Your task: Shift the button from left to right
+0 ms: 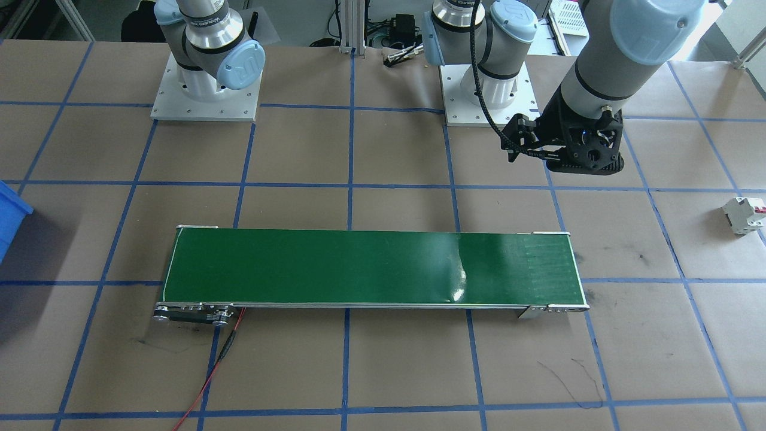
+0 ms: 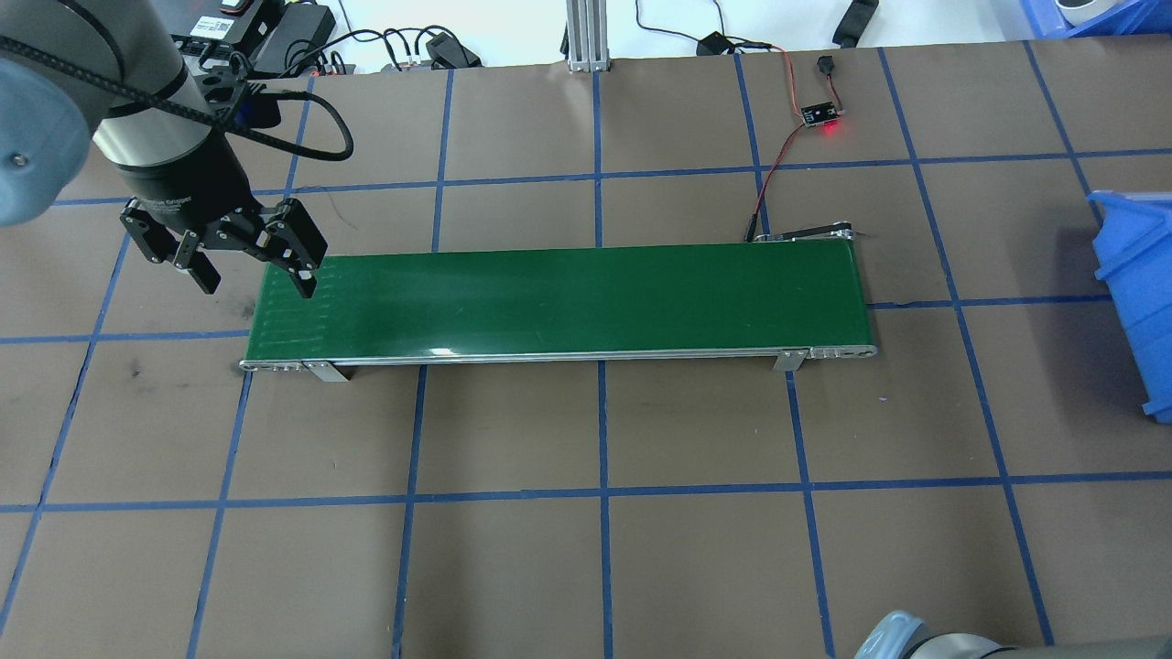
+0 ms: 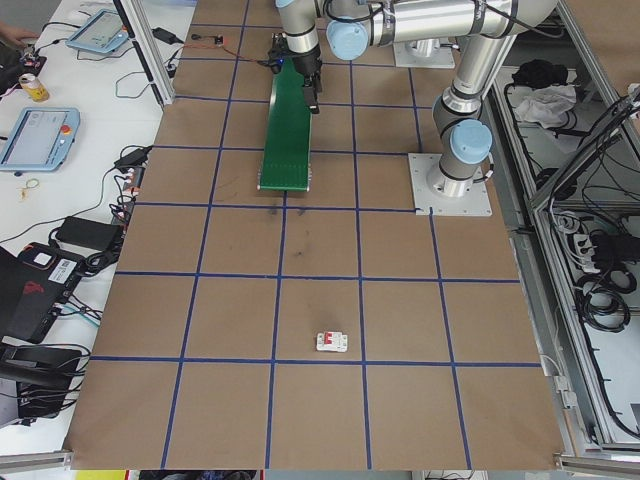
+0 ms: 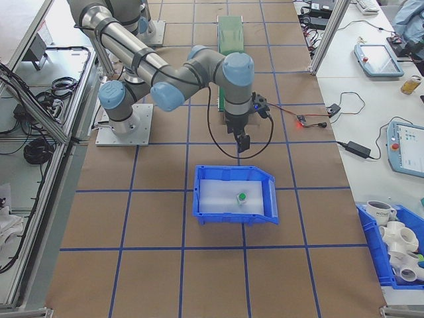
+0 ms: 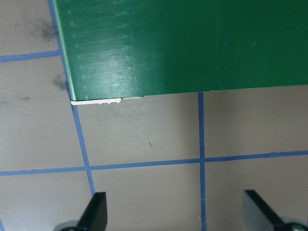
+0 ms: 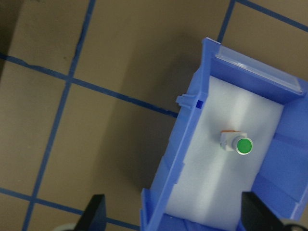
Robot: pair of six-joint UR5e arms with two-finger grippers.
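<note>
The button (image 6: pixel 237 144) is seen lying in the blue bin (image 6: pixel 173 163), on the white pad that lines it, right of centre in the right wrist view. In the right-side view the same button (image 4: pixel 242 197) sits near the middle of the bin (image 4: pixel 202 199), in the lower centre of the frame, with its green cap facing up.

The right gripper (image 6: pixel 178 211) is held spread and empty; only its two fingertips (image 6: pixel 96 209) are seen at the bottom edge of the wrist view, with nothing between them. It hangs over the bin's near wall, so the button lies up and to the right of the gap between the tips in that view, apart from both. In the right-side view the gripper (image 4: pixel 242 141) is placed just above the bin in the frame, clear of it.

The left gripper (image 2: pixel 247 265) is likewise spread and empty, at the left end of the green belt (image 2: pixel 558 297) in the overhead view. The belt surface is bare.

The right arm is far nearer the button. With the button already in the bin on the right, the transfer is judged to be complete or nearly so.
</note>
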